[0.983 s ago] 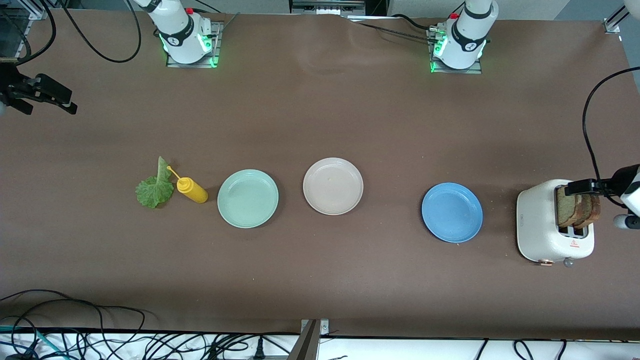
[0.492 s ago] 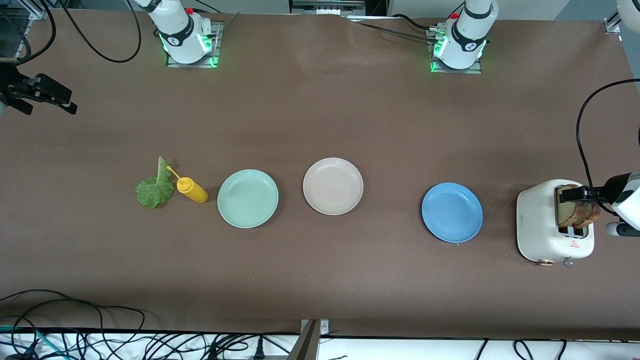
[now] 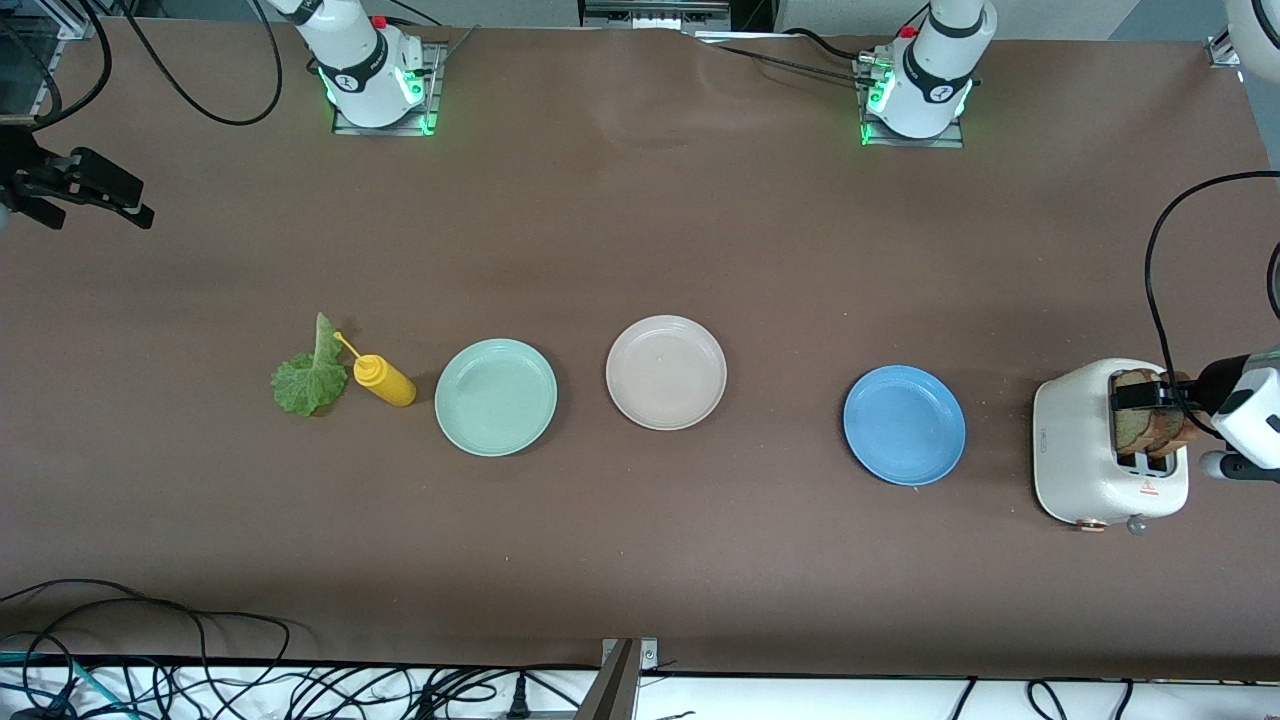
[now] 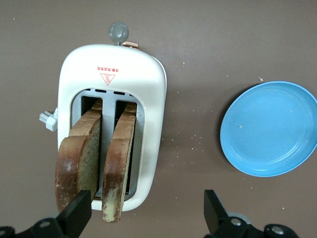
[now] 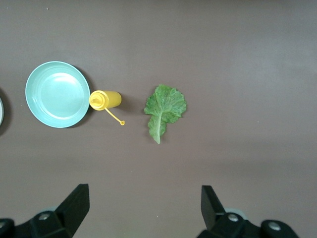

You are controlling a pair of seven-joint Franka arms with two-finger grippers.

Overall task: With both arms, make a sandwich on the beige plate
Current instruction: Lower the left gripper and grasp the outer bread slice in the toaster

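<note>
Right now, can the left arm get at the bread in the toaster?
Probably yes. The left pincer is open right over the toaster, one finger beside the outer slice. Both bread slices stick up from the slots and nothing covers them.

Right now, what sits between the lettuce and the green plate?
The yellow bottle, standing upright beside the lettuce. The front view shows it; so does the right wrist view.

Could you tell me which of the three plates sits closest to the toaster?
The blue plate; it lies beside the toaster at the left arm's end, while the beige plate and mint-green plate lie farther along.
</note>
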